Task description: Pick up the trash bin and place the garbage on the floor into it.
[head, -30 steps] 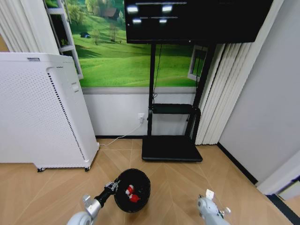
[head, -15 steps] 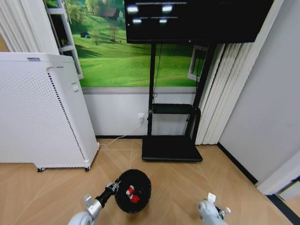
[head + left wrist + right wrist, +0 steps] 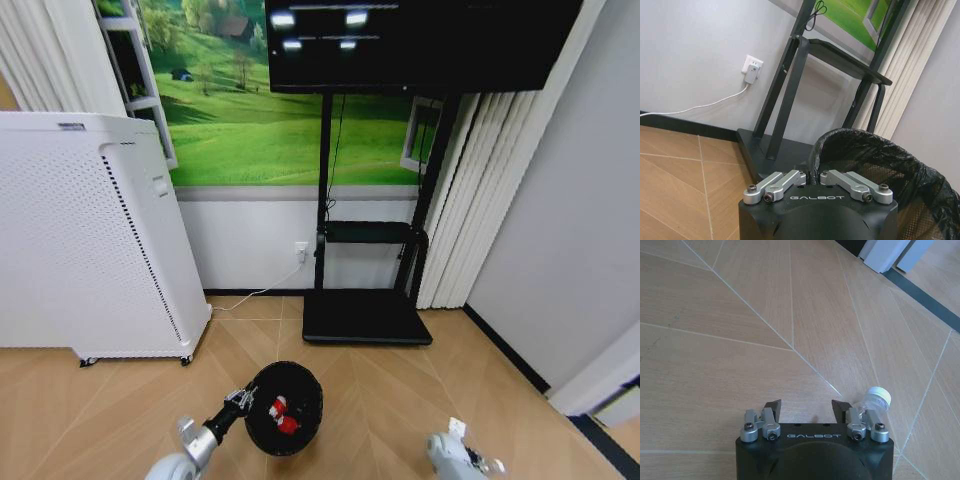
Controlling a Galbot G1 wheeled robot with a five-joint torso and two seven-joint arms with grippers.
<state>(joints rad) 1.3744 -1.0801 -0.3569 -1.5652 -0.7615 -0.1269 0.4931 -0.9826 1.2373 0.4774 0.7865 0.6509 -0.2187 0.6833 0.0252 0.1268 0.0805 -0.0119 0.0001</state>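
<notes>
The left end effector [image 3: 812, 176] is pressed together on the rim of the trash bin [image 3: 284, 406], which already holds the red-and-white pieces [image 3: 279, 414]. The right end effector [image 3: 806, 409] is spread above the floor [image 3: 740, 355], and the clear bottle [image 3: 875, 398] lies just beside one fingertip, outside the gap, so the right arm is the nearer one.

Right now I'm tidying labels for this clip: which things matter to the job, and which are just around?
Job: trash bin, held at its rim by left gripper; red-and-white pieces inside it; clear bottle on the floor beside open right gripper.
Just around: white cabinet, TV stand, wall socket.
</notes>
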